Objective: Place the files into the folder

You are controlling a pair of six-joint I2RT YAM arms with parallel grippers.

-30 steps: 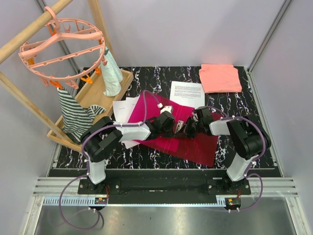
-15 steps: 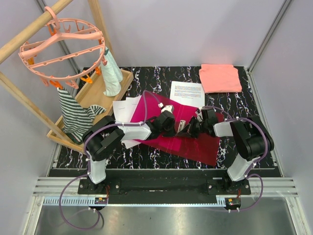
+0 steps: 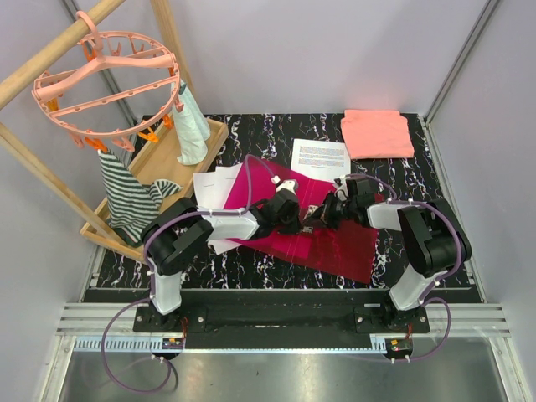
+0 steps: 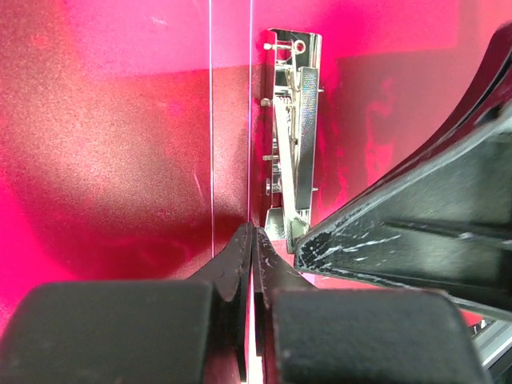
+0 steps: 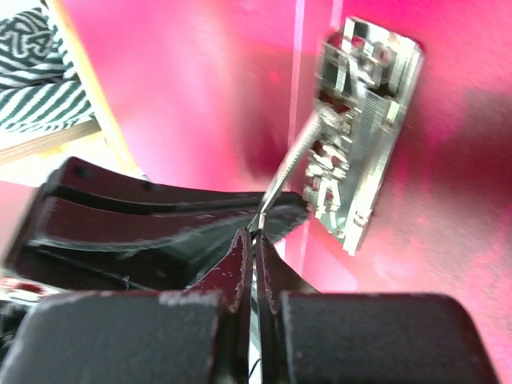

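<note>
The crimson folder (image 3: 343, 247) lies open on the table with its metal clip (image 4: 292, 120) on the inside, beside the spine. The clip also shows in the right wrist view (image 5: 360, 160). My left gripper (image 3: 295, 218) is shut, its tips (image 4: 252, 234) resting on the folder just beside the clip's near end. My right gripper (image 3: 315, 218) faces it and is shut (image 5: 254, 236) on the clip's thin lever (image 5: 292, 172), which stands raised at a slant. One printed white sheet (image 3: 321, 157) lies behind the folder. More white sheets (image 3: 213, 186) lie at its left edge.
A salmon-pink folded cloth (image 3: 377, 134) lies at the back right. A wooden tray (image 3: 159, 163) with socks, a striped cloth (image 3: 126, 197) and a wooden rack carrying a pink peg hanger (image 3: 109, 75) stand at the left.
My right arm has risen a little with the clip's lever between its fingers. My left arm has stayed nearly still.
</note>
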